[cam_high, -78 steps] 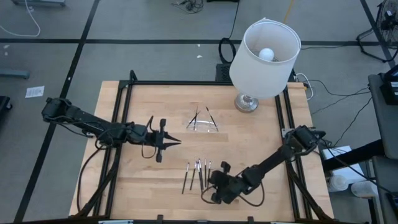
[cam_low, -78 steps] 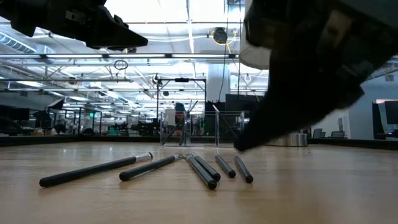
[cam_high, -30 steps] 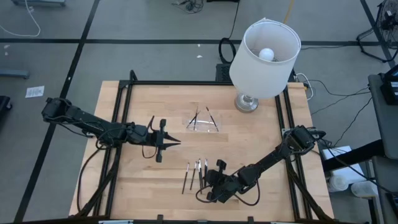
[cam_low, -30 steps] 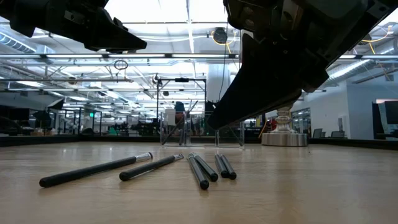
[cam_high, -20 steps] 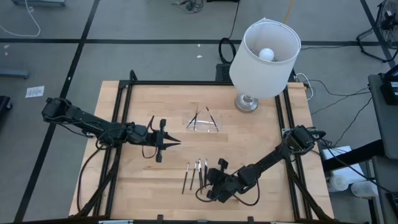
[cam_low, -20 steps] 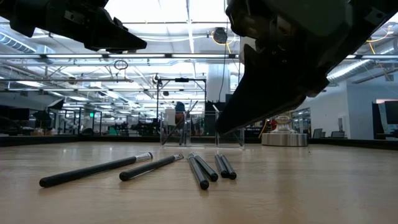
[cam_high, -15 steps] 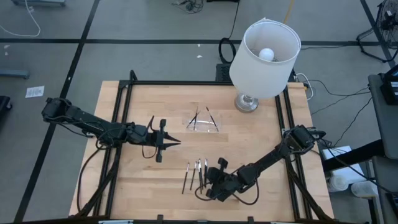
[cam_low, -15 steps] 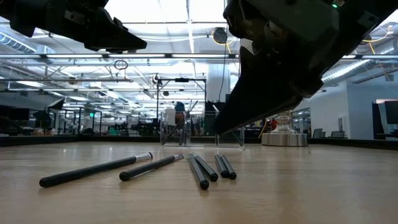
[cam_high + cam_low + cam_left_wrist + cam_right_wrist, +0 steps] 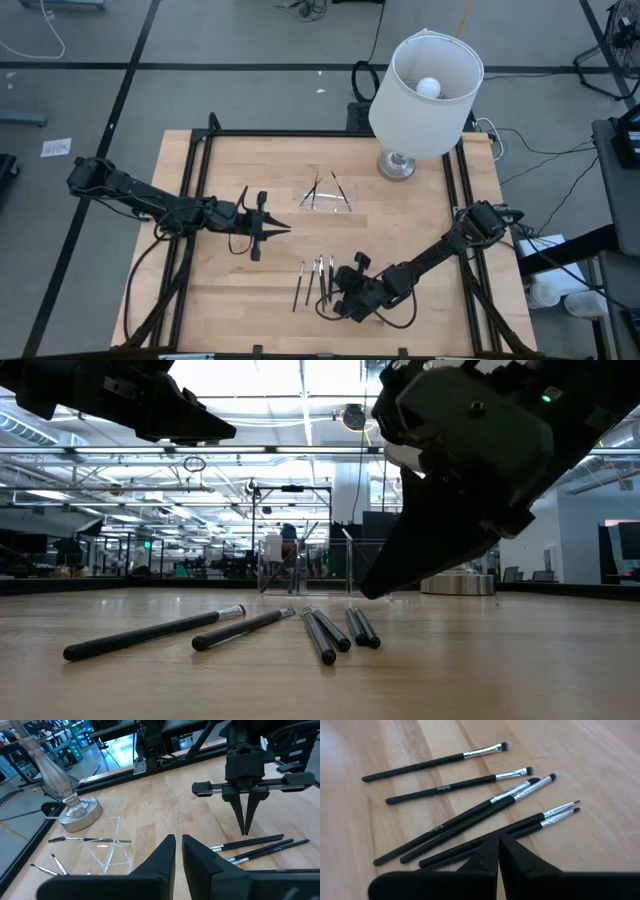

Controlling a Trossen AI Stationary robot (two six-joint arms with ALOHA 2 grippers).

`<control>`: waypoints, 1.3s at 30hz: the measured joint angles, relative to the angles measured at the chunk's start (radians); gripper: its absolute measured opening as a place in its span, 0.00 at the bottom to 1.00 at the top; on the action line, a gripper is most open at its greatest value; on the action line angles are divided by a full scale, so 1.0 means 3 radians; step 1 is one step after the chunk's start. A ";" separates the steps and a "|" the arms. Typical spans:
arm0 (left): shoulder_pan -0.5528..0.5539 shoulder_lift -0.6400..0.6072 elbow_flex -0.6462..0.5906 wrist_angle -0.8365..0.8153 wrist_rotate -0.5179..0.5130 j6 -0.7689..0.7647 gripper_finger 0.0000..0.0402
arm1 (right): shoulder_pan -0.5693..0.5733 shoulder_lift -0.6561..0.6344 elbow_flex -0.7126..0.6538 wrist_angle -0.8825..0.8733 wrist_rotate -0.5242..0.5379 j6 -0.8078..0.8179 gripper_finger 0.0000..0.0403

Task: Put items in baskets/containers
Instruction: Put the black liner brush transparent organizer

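Several thin black makeup brushes (image 9: 470, 815) with silvery ferrules lie flat in a loose fan near the table's near edge (image 9: 315, 280) (image 9: 330, 630). My right gripper (image 9: 498, 837) (image 9: 338, 290) is shut and points down, hovering just above their right side without touching them (image 9: 368, 592). The clear plastic tray (image 9: 327, 197) (image 9: 107, 850) stands at mid-table with a few brushes leaning in it. My left gripper (image 9: 285, 227) (image 9: 178, 839) is slightly open and waits above the table, left of the tray.
A lamp with a white shade (image 9: 425, 95) stands on its glass base (image 9: 75, 812) at the far right, just beyond the tray. Black frame rails (image 9: 195, 200) run along the table's sides. Bare wood lies between the brushes and the tray.
My right gripper has drifted slightly toward the table's far side, staying shut. The brushes on the right have shifted a little to the left.
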 joint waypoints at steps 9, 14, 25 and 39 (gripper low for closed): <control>0.0000 0.0001 0.0000 0.0000 0.0000 0.0010 0.10 | -0.0021 0.0000 -0.0017 0.0000 0.0085 0.0038 0.00; 0.0000 0.0001 0.0000 0.0001 0.0001 0.0009 0.10 | -0.0021 0.0000 -0.0017 0.0035 0.0071 0.0031 0.00; 0.0000 0.0001 0.0000 0.0018 0.0001 0.0006 0.10 | -0.0078 0.0191 -0.0015 0.0353 -0.0082 -0.0158 0.00; 0.0000 0.0001 0.0000 0.0006 0.0003 0.0000 0.10 | -0.0107 0.0112 -0.0002 0.0203 -0.0203 -0.0201 0.00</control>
